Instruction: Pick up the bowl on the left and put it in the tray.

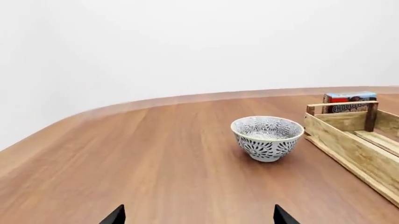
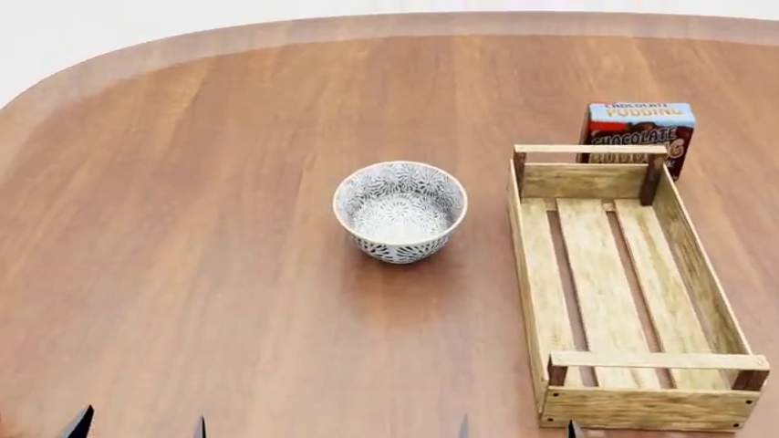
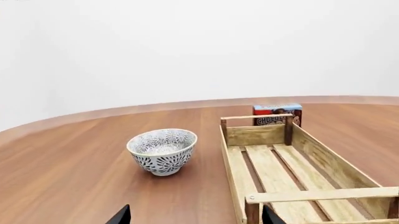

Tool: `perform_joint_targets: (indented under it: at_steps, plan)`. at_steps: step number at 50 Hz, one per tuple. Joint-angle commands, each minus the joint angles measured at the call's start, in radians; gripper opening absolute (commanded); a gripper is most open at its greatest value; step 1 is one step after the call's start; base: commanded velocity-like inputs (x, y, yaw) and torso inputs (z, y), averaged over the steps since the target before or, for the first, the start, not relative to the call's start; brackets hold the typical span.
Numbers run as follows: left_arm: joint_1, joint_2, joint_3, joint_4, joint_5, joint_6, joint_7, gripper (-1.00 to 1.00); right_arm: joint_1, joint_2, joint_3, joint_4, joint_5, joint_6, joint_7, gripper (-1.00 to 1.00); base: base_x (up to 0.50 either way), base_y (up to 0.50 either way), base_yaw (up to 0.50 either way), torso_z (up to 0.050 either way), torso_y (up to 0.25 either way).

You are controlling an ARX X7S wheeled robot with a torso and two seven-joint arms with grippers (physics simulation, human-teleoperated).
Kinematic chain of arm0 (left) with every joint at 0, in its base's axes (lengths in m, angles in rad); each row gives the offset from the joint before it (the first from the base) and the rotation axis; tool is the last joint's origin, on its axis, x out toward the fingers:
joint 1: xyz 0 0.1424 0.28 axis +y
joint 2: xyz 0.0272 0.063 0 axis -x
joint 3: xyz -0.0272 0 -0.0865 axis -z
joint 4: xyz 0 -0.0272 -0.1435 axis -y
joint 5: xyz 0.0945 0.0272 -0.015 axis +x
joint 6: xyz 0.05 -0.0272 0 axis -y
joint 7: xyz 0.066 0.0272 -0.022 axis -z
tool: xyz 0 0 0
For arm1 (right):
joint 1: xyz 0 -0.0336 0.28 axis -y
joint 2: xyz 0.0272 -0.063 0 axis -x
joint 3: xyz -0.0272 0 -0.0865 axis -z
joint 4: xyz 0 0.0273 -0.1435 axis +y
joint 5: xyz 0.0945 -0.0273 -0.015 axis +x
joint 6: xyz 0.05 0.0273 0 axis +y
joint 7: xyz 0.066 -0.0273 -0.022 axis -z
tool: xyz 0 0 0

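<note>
The bowl (image 2: 399,211) (image 1: 267,137) (image 3: 162,150), white with a fine grey-blue floral pattern, stands upright on the wooden table, just left of the tray (image 2: 534,274) (image 1: 349,149) (image 3: 232,163). The tray is a long light-wood crate with a slatted bottom, and nothing lies in it. Only the dark fingertips of my left gripper (image 2: 140,424) (image 1: 198,215) show at the near edge, wide apart and open, well short of the bowl. My right gripper (image 2: 516,425) (image 3: 194,215) is likewise open, its tips low by the tray's near end.
A chocolate pudding box (image 2: 640,128) (image 1: 350,101) (image 3: 277,113) stands upright right behind the tray's far end board. The table's curved far edge (image 2: 182,41) runs along the back and left, with a plain white wall beyond.
</note>
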Motion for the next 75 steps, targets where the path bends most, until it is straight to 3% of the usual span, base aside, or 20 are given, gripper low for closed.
perform_joint_targets:
  at_steps: [1, 29, 34, 39, 44, 47, 56, 62, 66, 75]
  plan:
    - [0.0, -0.007, 0.008, 0.0, -0.009, 0.007, -0.008, 1.0, -0.001, 0.007, -0.006, -0.002, 0.008, -0.008, 0.009, 1.0, 0.5, 0.0, 0.0, 0.0, 0.0]
    - [-0.009, -0.023, 0.033, 0.0, -0.018, -0.001, -0.022, 1.0, 0.01, 0.022, -0.02, 0.005, 0.032, -0.002, 0.03, 1.0, 0.5, 0.0, 0.0, 0.0, 0.0]
    - [-0.023, -0.025, 0.028, 0.007, 0.011, -0.002, -0.056, 1.0, 0.031, 0.029, -0.023, -0.023, 0.03, 0.099, 0.061, 1.0, 0.27, 0.0, 0.0, 0.0, 0.0]
    - [-0.052, -0.048, 0.003, 0.177, -0.066, -0.217, -0.055, 1.0, 0.062, 0.069, -0.018, -0.205, 0.075, 0.307, 0.088, 1.0, 0.0, 0.0, 0.0, 0.0, 0.003]
    - [-0.086, -0.095, -0.015, 0.471, -0.145, -0.438, -0.055, 1.0, 0.152, 0.128, 0.024, -0.491, 0.148, 0.603, 0.154, 1.0, 0.0, 0.0, 0.0, 0.0, 0.0]
    - [-0.15, -0.116, -0.054, 0.643, -0.22, -0.614, -0.08, 1.0, 0.247, 0.156, 0.09, -0.633, 0.267, 0.827, 0.195, 1.0, 0.0, 0.0, 0.0, 0.0, 0.0]
    - [-0.352, -0.124, -0.218, 0.919, -0.511, -1.016, -0.176, 1.0, 0.498, 0.187, 0.209, -0.862, 0.473, 1.194, 0.31, 1.0, 0.0, 0.0, 0.0, 0.0, 0.0]
    - [-0.471, -0.141, -0.277, 0.98, -0.589, -1.096, -0.218, 1.0, 0.66, 0.21, 0.247, -0.911, 0.518, 1.27, 0.345, 1.0, 0.0, 0.0, 0.0, 0.0, 0.0]
    - [-0.492, -0.129, -0.341, 0.974, -0.652, -1.06, -0.19, 1.0, 0.734, 0.214, 0.262, -0.906, 0.536, 1.305, 0.362, 1.0, 0.0, 0.0, 0.0, 0.017, 0.0]
    - [-0.488, -0.124, -0.341, 0.937, -0.663, -1.055, -0.198, 1.0, 0.697, 0.219, 0.243, -0.883, 0.517, 1.262, 0.355, 1.0, 0.0, 0.0, 0.0, 0.05, 0.0]
